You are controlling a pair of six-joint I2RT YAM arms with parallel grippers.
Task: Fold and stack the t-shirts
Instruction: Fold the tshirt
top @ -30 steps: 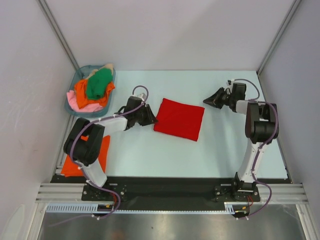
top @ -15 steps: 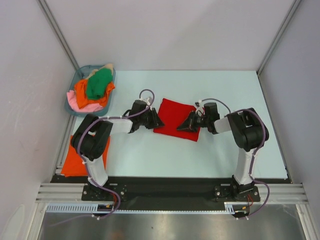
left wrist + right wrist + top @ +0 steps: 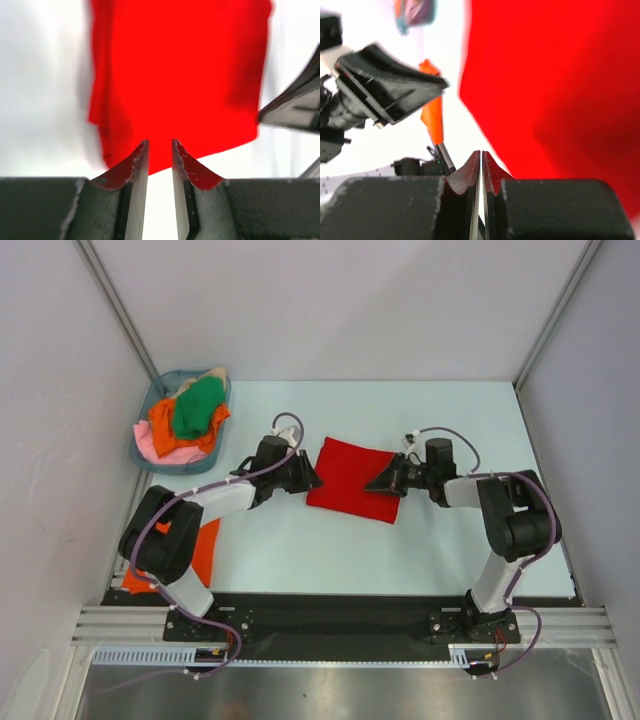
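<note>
your folded red t-shirt (image 3: 357, 479) lay on the table (image 3: 450, 540); the left gripper (image 3: 308, 478) sat slightly parted, empty, at its left edge, and the right gripper (image 3: 383, 481) was closed on nothing above its right half. you needed to lift both sides evenly.

Top camera's high behind the near edge, looking down on the whole table (image 3: 450, 540). Left wrist view skims low and close, red t-shirt (image 3: 180, 75) at twelve o'clock. Right wrist view, just as tight, has it at two o'clock. All three share it.
</note>
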